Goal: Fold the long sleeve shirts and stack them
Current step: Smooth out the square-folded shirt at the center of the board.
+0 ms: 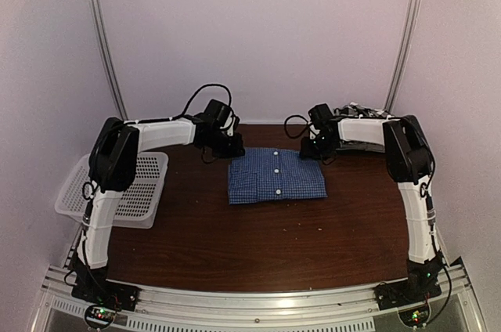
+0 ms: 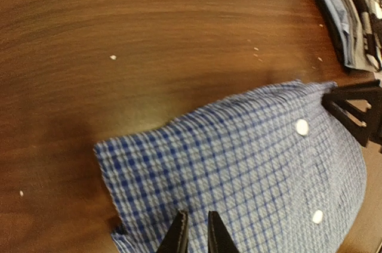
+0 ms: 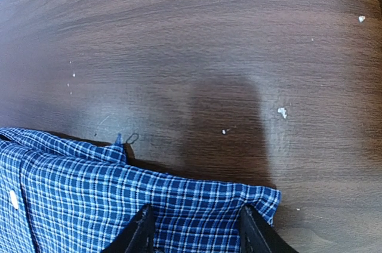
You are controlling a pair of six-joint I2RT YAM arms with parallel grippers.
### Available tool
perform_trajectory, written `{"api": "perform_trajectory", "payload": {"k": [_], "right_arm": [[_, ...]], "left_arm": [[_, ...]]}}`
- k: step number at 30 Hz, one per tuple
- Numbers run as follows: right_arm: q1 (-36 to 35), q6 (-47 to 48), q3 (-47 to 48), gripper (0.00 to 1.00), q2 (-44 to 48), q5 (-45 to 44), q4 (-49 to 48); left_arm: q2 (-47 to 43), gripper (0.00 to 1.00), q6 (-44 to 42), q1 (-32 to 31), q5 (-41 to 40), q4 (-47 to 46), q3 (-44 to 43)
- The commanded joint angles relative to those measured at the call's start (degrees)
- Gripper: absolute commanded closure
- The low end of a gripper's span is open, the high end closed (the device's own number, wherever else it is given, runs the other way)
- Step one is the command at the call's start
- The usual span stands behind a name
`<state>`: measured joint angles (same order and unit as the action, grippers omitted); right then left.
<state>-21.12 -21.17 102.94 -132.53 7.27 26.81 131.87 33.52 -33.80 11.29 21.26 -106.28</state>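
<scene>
the folded blue checked cloth shirt [image 1: 275, 175] lies longways left to right near the far edge of the brown wooden desk [image 1: 235, 246], with the left gripper [image 2: 198, 229] nearly closed on its far left corner, holding or not i cannot tell, and the right gripper [image 3: 196, 212] about half open over its far right corner.
</scene>
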Motion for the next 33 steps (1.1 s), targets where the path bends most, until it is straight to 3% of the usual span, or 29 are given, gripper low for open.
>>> {"api": "perform_trajectory", "payload": {"k": [1, 13, 20, 26, 33], "right_arm": [[0.4, -0.9, 1.8, 0.49, 0.8, -2.5, 1.7], [2.6, -0.3, 9.9, 0.42, -6.3, -1.0, 6.8], [2.6, 1.8, 7.4, 0.31, 0.7, -4.1, 7.9], [2.4, 2.3, -0.4, 0.3, 10.2, -4.3, 6.4], [-0.8, 0.1, -17.5, 0.47, 22.7, -2.5, -0.5]], "left_arm": [[5.1, 0.87, -0.3, 2.7, -3.2, -0.2, -5.1], [10.7, 0.87, -0.3, 5.3, 0.8, 1.3, -9.0], [6.4, 0.82, -0.7, 6.7, 1.0, 3.5, -8.8], [-2.2, 0.72, -0.6, 7.3, 2.9, 3.4, -2.9], [-13.7, 0.55, 4.4, 6.8, 10.6, -6.2, 16.6]]}}
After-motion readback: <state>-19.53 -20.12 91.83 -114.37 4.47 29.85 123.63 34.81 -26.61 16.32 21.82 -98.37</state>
